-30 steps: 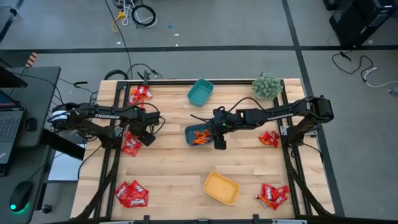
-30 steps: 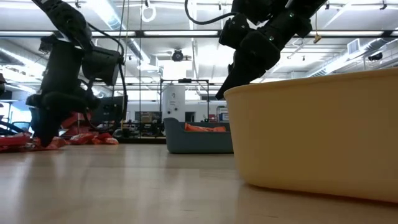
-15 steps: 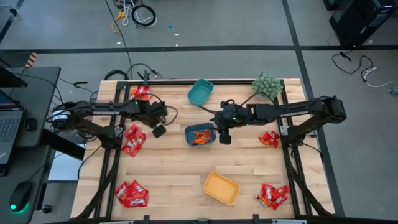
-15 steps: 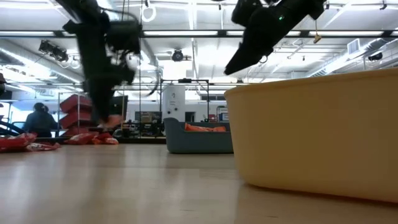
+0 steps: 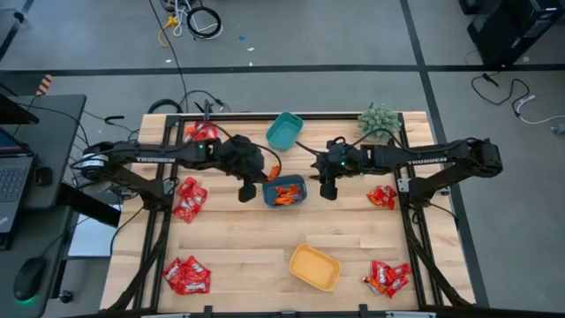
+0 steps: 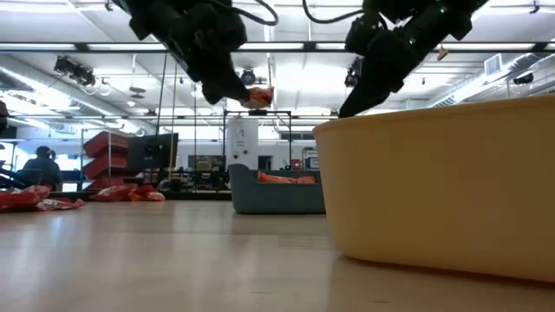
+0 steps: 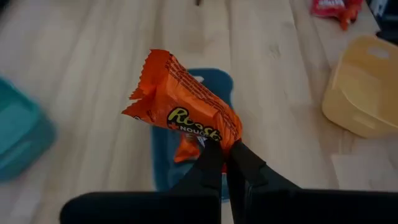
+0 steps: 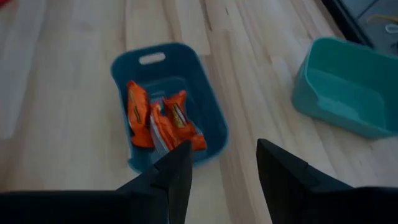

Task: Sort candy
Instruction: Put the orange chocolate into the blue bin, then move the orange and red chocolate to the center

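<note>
While pinching an orange candy [image 7: 184,106], left claw [image 7: 225,157] hovers over blue bin [image 5: 284,191].

- Two matte black jointed arms, chunky housings, white TROSSEN lettering along each forearm
- Thin black cables looping off the wrists
- Tiny green light glowing on the right wrist
- Dark tapered wedge-shaped plastic fingers [image 8: 283,171]

A glossy, crinkled orange foil wrapper [image 7: 180,106] sits pinched between matt black fingers [image 7: 211,163]. The table [image 5: 238,238] is smooth, pale wood planks with a light sheen. The blue bin [image 8: 211,124], teal bin [image 8: 348,93] and yellow bin [image 7: 364,87] look like smooth matt plastic.
</note>
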